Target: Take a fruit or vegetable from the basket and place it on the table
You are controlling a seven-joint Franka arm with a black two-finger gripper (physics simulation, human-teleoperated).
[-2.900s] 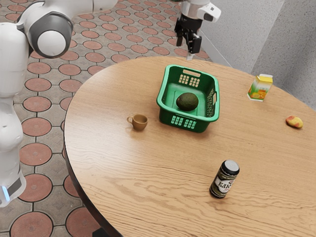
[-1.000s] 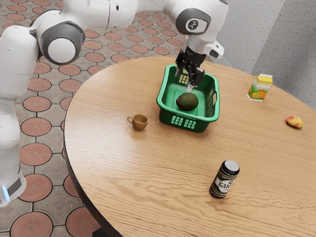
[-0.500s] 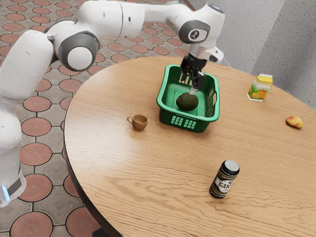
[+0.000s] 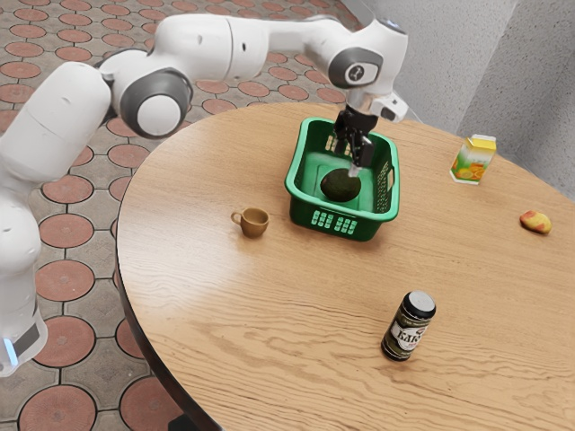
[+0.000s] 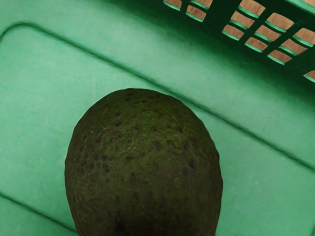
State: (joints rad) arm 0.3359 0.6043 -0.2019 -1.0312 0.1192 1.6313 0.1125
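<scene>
A: Observation on the gripper (image 4: pixel 347 162)?
B: Fingers apart, reaching down into the green basket (image 4: pixel 300 208). Contact with the avocado (image 4: pixel 337 187): cannot tell.
A: Position of the avocado?
B: In the basket, just below the gripper.
A: Surroundings, relative to the gripper?
B: Mug (image 4: pixel 254 224) toward the exterior view's left; carton (image 4: pixel 472 162) and red-yellow fruit (image 4: pixel 536 223) toward its right, the carton closer.

Item: my arm (image 4: pixel 209 47), white with grey joint caps, one; enters from the exterior view's left, elbow (image 4: pixel 155 101) bent, forearm reaching rightward. Item: my wrist (image 4: pixel 364 67), above the gripper. Item: my black gripper (image 4: pixel 348 162), one; pointing downward, two fingers parted.
</scene>
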